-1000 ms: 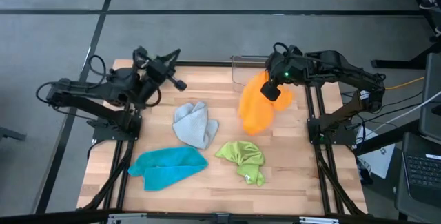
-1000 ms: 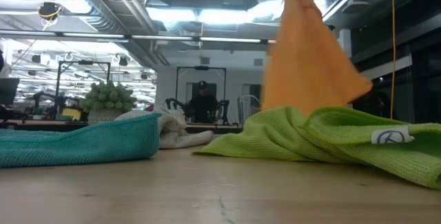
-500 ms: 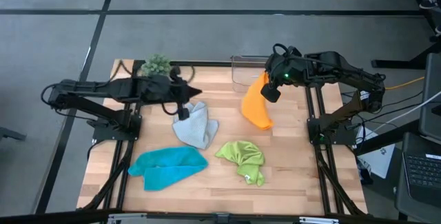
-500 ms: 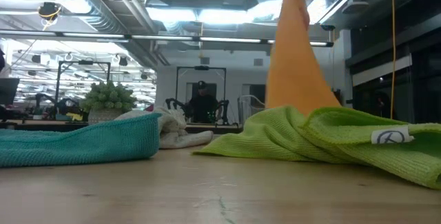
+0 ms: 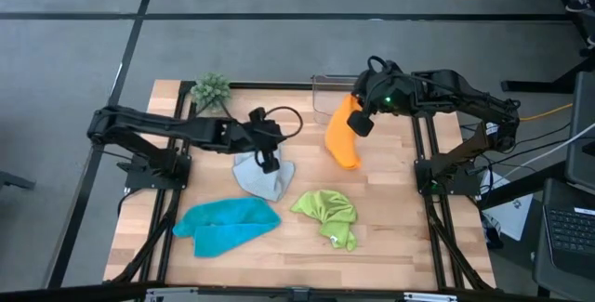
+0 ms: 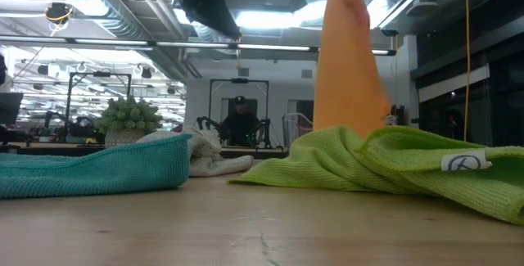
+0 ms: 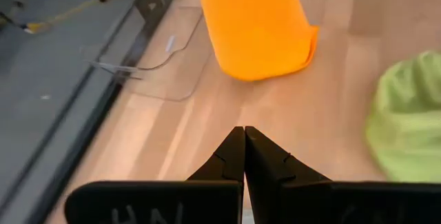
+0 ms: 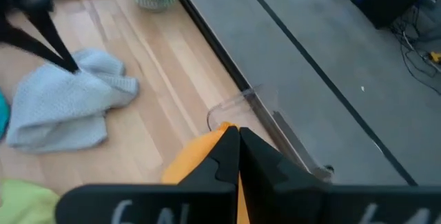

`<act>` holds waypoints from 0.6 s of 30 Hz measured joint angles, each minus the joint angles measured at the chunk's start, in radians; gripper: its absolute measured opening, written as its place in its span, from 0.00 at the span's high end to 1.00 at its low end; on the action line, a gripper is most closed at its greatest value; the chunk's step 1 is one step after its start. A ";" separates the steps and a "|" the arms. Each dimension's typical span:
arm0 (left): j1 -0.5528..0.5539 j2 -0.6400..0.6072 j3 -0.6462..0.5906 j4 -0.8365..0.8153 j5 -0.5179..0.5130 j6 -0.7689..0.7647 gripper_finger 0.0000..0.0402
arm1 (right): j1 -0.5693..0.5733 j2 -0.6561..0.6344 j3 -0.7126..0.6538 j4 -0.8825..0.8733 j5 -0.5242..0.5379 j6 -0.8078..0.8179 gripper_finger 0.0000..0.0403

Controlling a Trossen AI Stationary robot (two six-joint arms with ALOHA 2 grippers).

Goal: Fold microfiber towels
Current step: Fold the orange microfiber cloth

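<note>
While the right gripper (image 5: 362,122) stays pinched shut on a top corner of the orange towel (image 5: 343,140), we note the cloth hangs straight down from it, long axis vertical, its lower edge at or just above the wood of the table (image 5: 390,237), near the clear plastic box (image 5: 327,93) at the far edge. In the low view the orange towel (image 6: 350,61) drops as a narrow cone behind the lime green towel (image 6: 393,168). From that pinch outward, the hanging cloth's free side faces the table centre, toward the left arm.

We see the left gripper (image 5: 270,161) reached out to mid-table, fingers pressed fully together with nothing between them in its wrist view, tip over the upper edge of the light grey towel (image 5: 263,177). Whether it touches the grey cloth we cannot tell. The orange towel (image 7: 255,24) lies ahead of it, well apart across bare wood.

We judge the left arm is the nearer one to take a second corner, and it must open first. The turquoise towel (image 5: 228,225) and the lime green towel lie crumpled nearer the front edge. A small green plant (image 5: 211,89) stands at the far left corner.
</note>
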 joint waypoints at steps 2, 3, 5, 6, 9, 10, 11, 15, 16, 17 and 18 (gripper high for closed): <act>-0.001 0.007 0.000 0.000 -0.033 0.035 1.00 | 0.000 0.000 0.000 0.016 0.000 -0.024 0.98; 0.000 0.007 0.000 0.001 -0.042 0.044 1.00 | 0.000 0.000 0.000 0.024 0.000 -0.039 0.98; 0.000 0.005 0.000 0.004 -0.052 0.043 1.00 | 0.000 0.000 0.000 0.049 0.000 -0.053 0.98; 0.000 0.000 0.000 0.002 -0.058 0.043 1.00 | 0.000 0.000 0.000 0.069 -0.001 -0.058 0.98; -0.007 -0.017 0.000 0.017 -0.069 0.040 1.00 | 0.000 0.004 0.000 0.212 -0.030 -0.126 0.98; -0.008 -0.022 0.000 0.014 -0.068 0.040 1.00 | 0.000 0.005 0.000 0.260 -0.051 -0.165 0.98; -0.012 -0.025 0.000 0.006 -0.068 0.040 1.00 | 0.000 0.007 0.000 0.304 -0.076 -0.206 0.98; -0.028 -0.026 0.000 0.015 -0.068 0.040 1.00 | 0.001 0.017 0.001 0.347 -0.175 -0.328 0.98; -0.033 -0.026 0.000 0.016 -0.068 0.040 1.00 | 0.001 0.021 0.001 0.307 -0.192 -0.331 0.98; -0.037 -0.026 0.000 0.017 -0.068 0.040 1.00 | 0.001 0.028 0.001 0.242 -0.202 -0.310 0.98; -0.042 -0.026 0.000 0.017 -0.068 0.040 1.00 | 0.001 0.040 0.001 0.157 -0.204 -0.262 0.98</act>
